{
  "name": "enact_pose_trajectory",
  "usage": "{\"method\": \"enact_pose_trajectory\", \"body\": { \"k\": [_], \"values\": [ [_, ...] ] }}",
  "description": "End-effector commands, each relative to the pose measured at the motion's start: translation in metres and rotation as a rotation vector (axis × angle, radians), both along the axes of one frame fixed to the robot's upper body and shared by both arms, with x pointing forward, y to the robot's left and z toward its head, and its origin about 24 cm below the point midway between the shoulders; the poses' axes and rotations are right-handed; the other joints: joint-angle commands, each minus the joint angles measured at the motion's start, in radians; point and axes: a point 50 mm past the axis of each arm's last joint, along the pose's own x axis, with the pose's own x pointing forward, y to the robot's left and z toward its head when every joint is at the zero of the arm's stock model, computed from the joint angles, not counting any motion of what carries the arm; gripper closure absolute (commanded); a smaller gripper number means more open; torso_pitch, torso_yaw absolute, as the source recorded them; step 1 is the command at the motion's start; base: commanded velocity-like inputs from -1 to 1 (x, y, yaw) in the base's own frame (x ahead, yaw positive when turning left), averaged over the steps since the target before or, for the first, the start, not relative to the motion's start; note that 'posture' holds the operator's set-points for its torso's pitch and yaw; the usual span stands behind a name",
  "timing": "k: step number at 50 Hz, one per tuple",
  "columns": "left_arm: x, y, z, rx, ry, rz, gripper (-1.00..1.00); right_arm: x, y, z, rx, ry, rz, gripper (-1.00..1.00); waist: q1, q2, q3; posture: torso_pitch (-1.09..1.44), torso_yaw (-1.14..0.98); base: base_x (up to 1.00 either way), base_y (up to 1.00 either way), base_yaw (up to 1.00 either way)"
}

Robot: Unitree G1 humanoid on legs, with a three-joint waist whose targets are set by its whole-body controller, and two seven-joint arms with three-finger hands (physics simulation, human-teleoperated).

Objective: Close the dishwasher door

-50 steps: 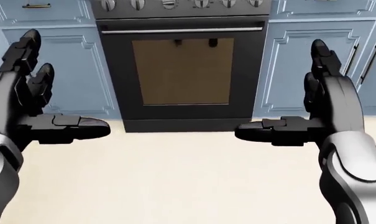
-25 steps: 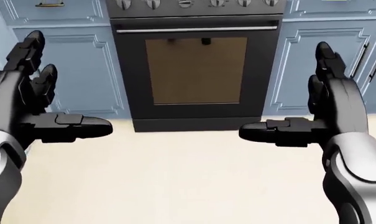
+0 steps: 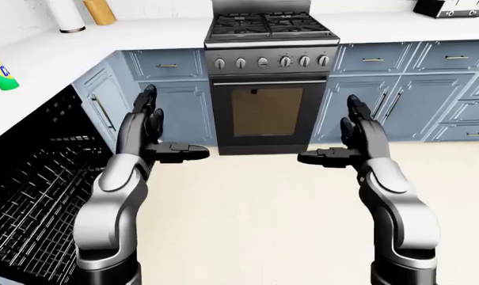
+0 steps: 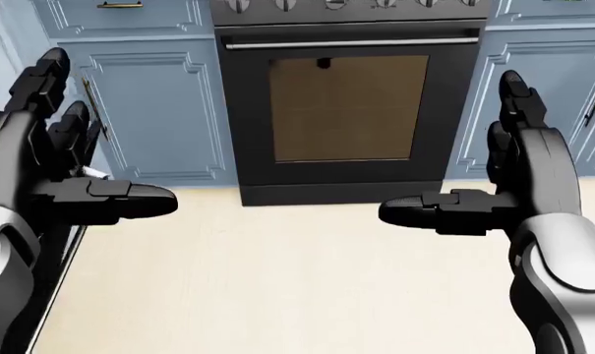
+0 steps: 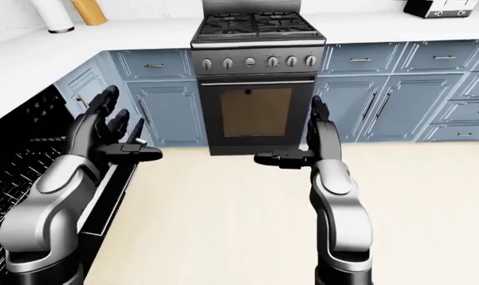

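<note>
Clearly, you have not started closing yet: the dishwasher door (image 5: 104,199) lies open at the lower left of the right-eye view, racks showing. Your left robot hand (image 3: 148,133) and right robot hand (image 3: 358,139) are both spread open, empty, facing the oven (image 3: 267,113).

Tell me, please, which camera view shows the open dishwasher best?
The left-eye view: the dishwasher fills its left side, wire racks plainly visible. The right-eye view shows a narrower part of it, behind the left hand. The head view catches only a dark strip at its lower left edge.
</note>
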Motion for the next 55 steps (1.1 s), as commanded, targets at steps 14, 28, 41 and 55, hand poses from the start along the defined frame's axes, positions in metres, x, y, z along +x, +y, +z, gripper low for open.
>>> {"method": "enact_pose_trajectory", "body": {
  "k": [14, 28, 41, 55],
  "values": [
    [-0.0019, 0.0023, 0.0154, 0.010, -0.085, 0.014, -1.00, -0.0021, 0.0054, 0.0165, -0.007, -0.079, 0.022, -1.00, 0.005, 0.003, -0.012, 0.00, 0.00, 0.00, 0.37, 0.00],
    [-0.0015, 0.0021, 0.0147, 0.013, -0.084, 0.014, -1.00, -0.0011, 0.0045, 0.0119, -0.005, -0.077, 0.022, -1.00, 0.002, 0.012, -0.012, 0.00, 0.00, 0.00, 0.37, 0.00],
    [-0.0018, 0.0005, 0.0137, 0.014, -0.080, 0.010, -1.00, -0.0019, 0.0045, 0.0119, -0.005, -0.076, 0.022, -1.00, 0.009, -0.006, -0.011, 0.00, 0.00, 0.00, 0.38, 0.00],
    [-0.0025, 0.0009, 0.0125, 0.017, -0.076, 0.011, -1.00, 0.0003, 0.0048, 0.0089, -0.003, -0.075, 0.024, -1.00, 0.000, 0.028, -0.013, 0.00, 0.00, 0.00, 0.37, 0.00]
  ]
}}
